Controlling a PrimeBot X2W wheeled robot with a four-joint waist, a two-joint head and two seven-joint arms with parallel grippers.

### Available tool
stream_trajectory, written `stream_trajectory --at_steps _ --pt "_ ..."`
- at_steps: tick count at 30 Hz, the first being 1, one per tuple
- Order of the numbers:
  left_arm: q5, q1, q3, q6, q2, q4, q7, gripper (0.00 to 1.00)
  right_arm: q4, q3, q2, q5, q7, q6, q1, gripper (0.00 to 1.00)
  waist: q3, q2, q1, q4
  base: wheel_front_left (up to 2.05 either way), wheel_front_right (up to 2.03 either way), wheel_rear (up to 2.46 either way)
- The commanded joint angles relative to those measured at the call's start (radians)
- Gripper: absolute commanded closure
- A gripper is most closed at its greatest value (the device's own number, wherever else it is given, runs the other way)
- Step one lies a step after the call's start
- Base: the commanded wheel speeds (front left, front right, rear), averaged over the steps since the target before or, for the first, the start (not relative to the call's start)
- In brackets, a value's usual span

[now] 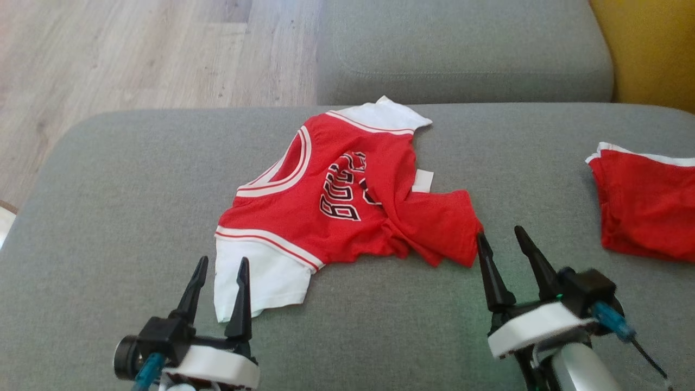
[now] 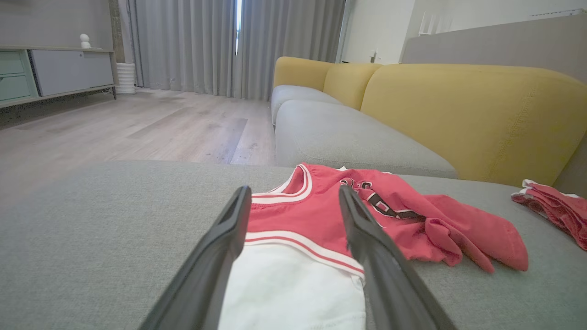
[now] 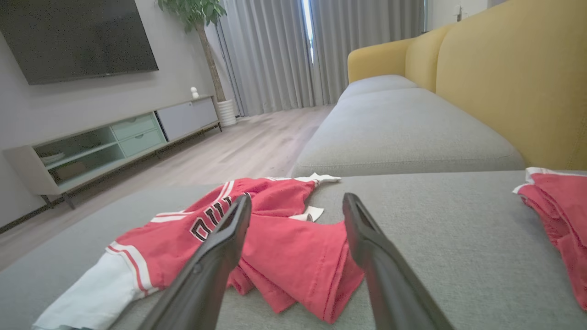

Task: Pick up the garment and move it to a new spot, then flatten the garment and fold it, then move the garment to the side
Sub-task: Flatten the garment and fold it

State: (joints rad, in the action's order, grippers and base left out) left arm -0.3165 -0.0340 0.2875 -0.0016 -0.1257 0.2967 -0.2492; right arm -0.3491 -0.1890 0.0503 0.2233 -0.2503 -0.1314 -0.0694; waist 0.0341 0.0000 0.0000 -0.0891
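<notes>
1. The garment [image 1: 293,217], a red jersey with white sleeves and black letters, lies on the grey cushion [image 1: 108,217] directly before me, about in its middle.
2. It is not flat. The lower red part is twisted and bunched toward my right side, and one white sleeve [image 1: 271,282] spreads out toward my left side.
3. My left gripper [image 1: 222,263] has its jaws released: the two fingers stand apart and grasp nothing. In the head view one finger crosses the edge of the white sleeve, and in the left wrist view the sleeve shows between both fingers.
4. My right gripper [image 1: 499,234] also has its jaws released and is empty. One fingertip is just beside the red corner of the garment; I cannot tell if it touches the cloth.
5. A second red cloth [image 1: 646,212] with a white edge lies on the same cushion at my far right, well apart from the garment.
6. Beyond the cushion I see another grey seat [image 1: 461,49], a yellow backrest [image 1: 651,49] and a wooden floor [image 1: 136,54].
</notes>
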Motion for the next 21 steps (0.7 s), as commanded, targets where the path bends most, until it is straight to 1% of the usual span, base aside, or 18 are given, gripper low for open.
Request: stream_trajectory --at_steps 1,3,6,8,12,15,19,21 --pt "0.010 -0.053 -0.029 -0.006 0.000 -0.033 -0.012 0.00 0.010 -0.013 0.000 -0.015 0.001 0.001 -0.073 0.00 -0.008 0.0000 0.0000 -0.006 0.00 0.00 0.00" --pt "0.015 -0.061 -0.022 -0.012 0.003 -0.025 -0.012 0.00 -0.041 0.002 0.000 -0.039 0.027 0.001 -0.124 0.00 -0.023 0.0000 0.0000 -0.013 0.00 0.00 0.00" --pt "0.024 -0.075 -0.009 -0.019 0.005 -0.012 -0.012 0.00 -0.139 0.039 0.000 -0.034 0.086 0.001 -0.218 0.00 -0.049 0.0000 0.0000 -0.029 0.00 0.00 0.00" --pt "0.027 -0.090 -0.002 -0.026 0.008 -0.007 -0.012 0.00 -0.217 0.056 0.000 -0.001 0.140 0.001 -0.288 0.00 -0.074 0.0000 0.0000 -0.043 0.00 0.00 0.00" --pt "0.030 -0.122 0.012 -0.038 0.017 0.007 -0.012 0.00 -0.379 0.101 0.000 -0.004 0.227 0.001 -0.432 0.00 -0.116 0.0000 0.0000 -0.076 0.00 0.00 0.00" --pt "0.031 -0.144 0.023 -0.046 0.024 0.014 -0.012 0.00 -0.496 0.148 0.000 -0.031 0.262 0.001 -0.521 0.00 -0.145 0.0000 0.0000 -0.101 0.00 0.00 0.00" --pt "0.032 -0.166 0.031 -0.051 0.030 0.020 -0.012 0.00 -0.632 0.215 0.002 -0.097 0.295 0.001 -0.610 0.00 -0.177 0.0000 0.0000 -0.129 0.00 0.00 0.00" --pt "0.031 -0.176 0.032 -0.054 0.032 0.023 -0.012 0.00 -0.688 0.230 0.006 -0.136 0.313 0.001 -0.640 0.00 -0.190 0.0000 0.0000 -0.140 0.00 0.00 0.00"
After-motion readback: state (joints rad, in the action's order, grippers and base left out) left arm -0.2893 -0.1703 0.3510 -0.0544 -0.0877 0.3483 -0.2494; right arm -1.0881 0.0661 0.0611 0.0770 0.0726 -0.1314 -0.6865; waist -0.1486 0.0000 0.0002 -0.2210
